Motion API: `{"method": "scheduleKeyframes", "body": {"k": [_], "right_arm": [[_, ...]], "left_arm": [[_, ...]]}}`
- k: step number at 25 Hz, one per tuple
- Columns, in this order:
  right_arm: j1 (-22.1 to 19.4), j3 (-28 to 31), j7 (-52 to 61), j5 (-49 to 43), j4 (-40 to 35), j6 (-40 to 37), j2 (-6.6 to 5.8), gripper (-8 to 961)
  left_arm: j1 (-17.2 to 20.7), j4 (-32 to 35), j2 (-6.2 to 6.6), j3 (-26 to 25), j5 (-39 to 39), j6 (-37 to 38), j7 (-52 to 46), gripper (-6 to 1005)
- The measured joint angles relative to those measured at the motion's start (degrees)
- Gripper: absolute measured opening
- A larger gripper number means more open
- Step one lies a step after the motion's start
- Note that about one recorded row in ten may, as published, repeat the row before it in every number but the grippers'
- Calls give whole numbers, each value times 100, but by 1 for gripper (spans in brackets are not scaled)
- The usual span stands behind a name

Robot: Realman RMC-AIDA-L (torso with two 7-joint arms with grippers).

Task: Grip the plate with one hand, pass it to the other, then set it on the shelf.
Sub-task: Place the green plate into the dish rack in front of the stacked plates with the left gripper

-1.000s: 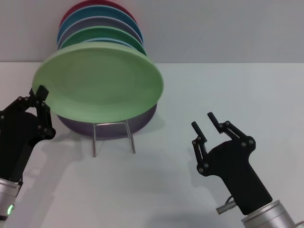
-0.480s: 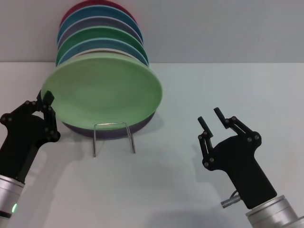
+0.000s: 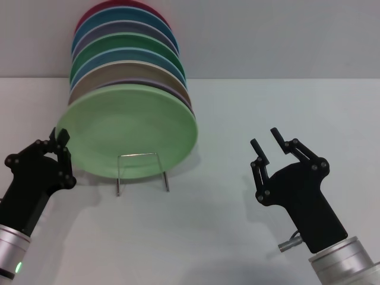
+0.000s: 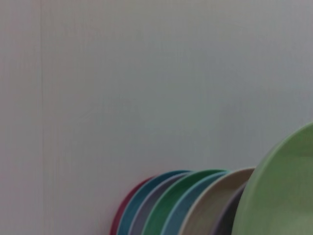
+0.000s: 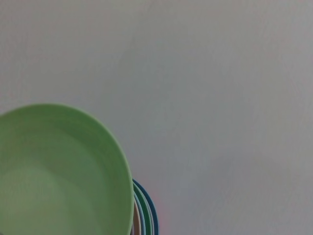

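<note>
The pale mint-green plate is held tilted at the front of a row of plates, its lower edge behind the upright loop of the wire shelf. My left gripper is at the plate's left rim, its fingers closed on the edge. My right gripper is open and empty, well to the right of the plate, above the table. The plate also fills a corner of the left wrist view and of the right wrist view.
Several other plates stand in a row behind the mint one, among them tan, blue, dark green, lavender and red; their rims show in the left wrist view. The white table runs back to a pale wall.
The plate has come down and back from a raised tilt, and is still held by my left gripper behind the wire loop. My left gripper has lowered with it. My right gripper has drifted slightly right.
</note>
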Motion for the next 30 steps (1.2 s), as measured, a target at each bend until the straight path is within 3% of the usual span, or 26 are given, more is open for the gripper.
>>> {"method": "scheduleKeyframes", "body": {"k": [22,26,30], "right_arm": [[93,218,0,0,-11,133,7,318],[111,466,24,-1,-38,141,11,322],[122,823,114,1,-78,203,23,325]], "left_arm": [[198,-8,13,57,31,-216,-7,176],[462,-2,20,59,15,127,-9,239],[964,-2,23,67,29,802,-51,302]]}}
